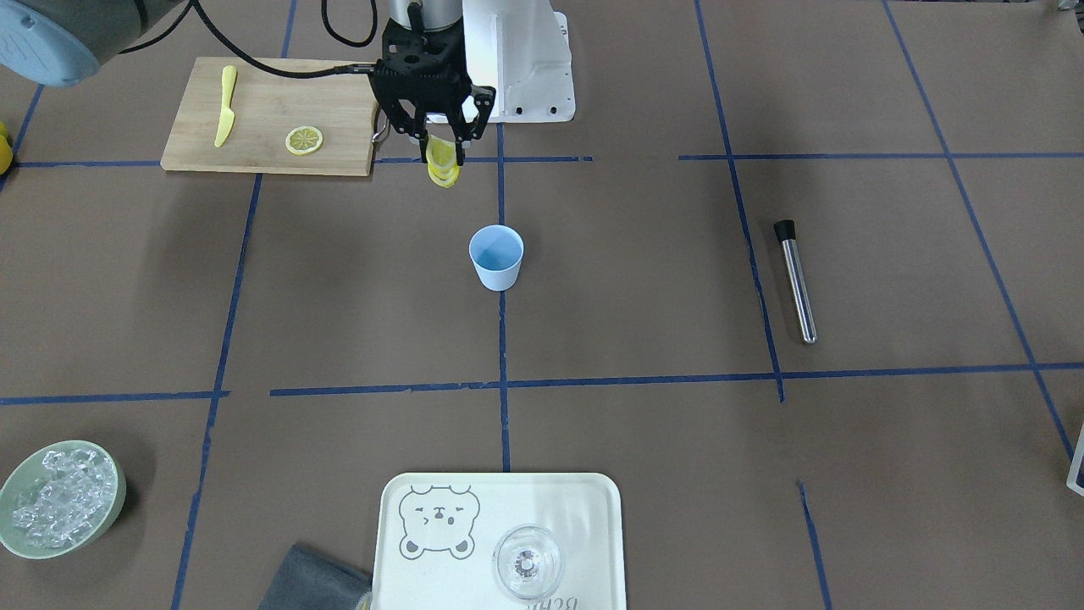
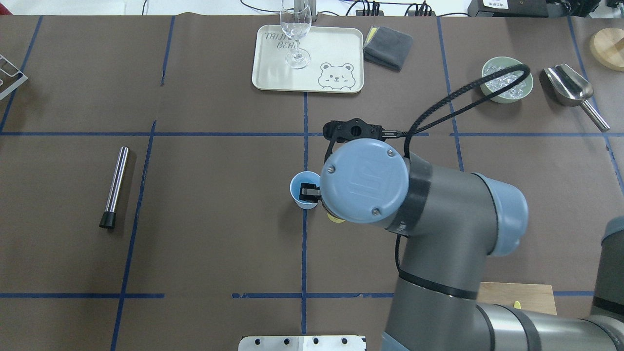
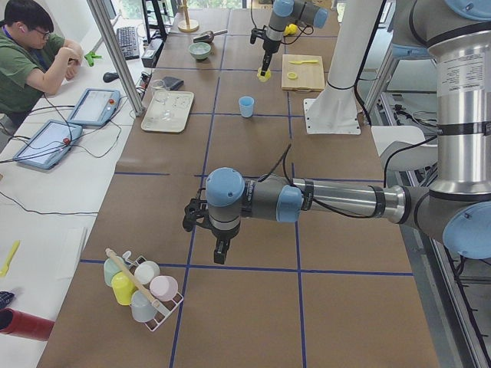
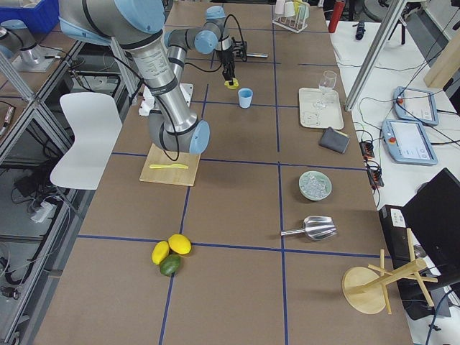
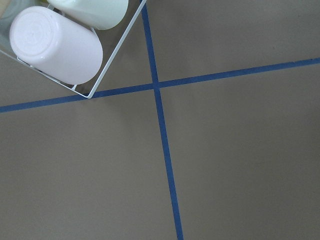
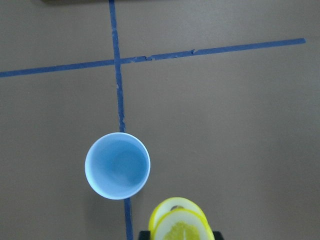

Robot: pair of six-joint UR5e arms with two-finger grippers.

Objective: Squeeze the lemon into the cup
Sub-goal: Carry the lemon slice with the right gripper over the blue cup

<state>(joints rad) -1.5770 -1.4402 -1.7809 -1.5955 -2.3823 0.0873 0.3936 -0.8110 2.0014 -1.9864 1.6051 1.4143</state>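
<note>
My right gripper [image 1: 442,159] is shut on two thin yellow lemon slices [image 1: 444,175] and holds them upright above the table. It hangs between the wooden cutting board [image 1: 254,119] and the pale blue cup [image 1: 496,257]. The cup stands upright and empty on the centre line. In the right wrist view the slices [image 6: 180,224] are just short of the cup [image 6: 117,165], not over its mouth. In the overhead view my arm hides part of the cup [image 2: 298,187]. Another lemon slice [image 1: 304,140] lies on the board. My left gripper [image 3: 221,253] shows only in the left side view; I cannot tell its state.
A yellow knife [image 1: 225,106] lies on the board. A steel rod [image 1: 796,280] lies apart. A tray [image 1: 584,508] holds a clear glass [image 1: 527,562], beside a grey cloth [image 1: 313,585]. A green ice bowl [image 1: 59,498] stands at one corner. A mug rack [image 5: 55,45] is off to one side of my left gripper.
</note>
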